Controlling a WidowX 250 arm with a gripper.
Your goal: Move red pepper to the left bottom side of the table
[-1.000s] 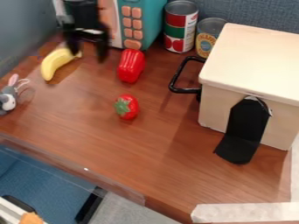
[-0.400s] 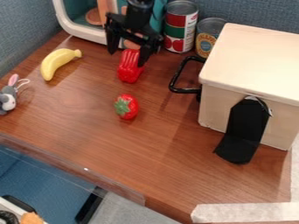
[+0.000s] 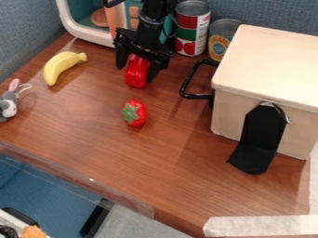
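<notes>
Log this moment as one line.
gripper: open, fingers either side of red pepper | pepper: on table, beyond strawberry | grasp: not closed | move: pending

We can't read any words or nos. here; the print is too small/blurred for us. We do see 2 labels, on 2 cans at the back of the worktop [image 3: 93,132]. The tall can [image 3: 192,8] has a wraparound label [image 3: 187,21]: red up top, a green band mid-way, red round fruit pics at the bottom, plus a white panel [image 3: 202,29] w/ tiny print down one side. The short can [image 3: 225,27], just beside it, has a yellowish label [image 3: 218,47] w/ dark lettering across it, which we can't make out w/ any certainty.
</notes>
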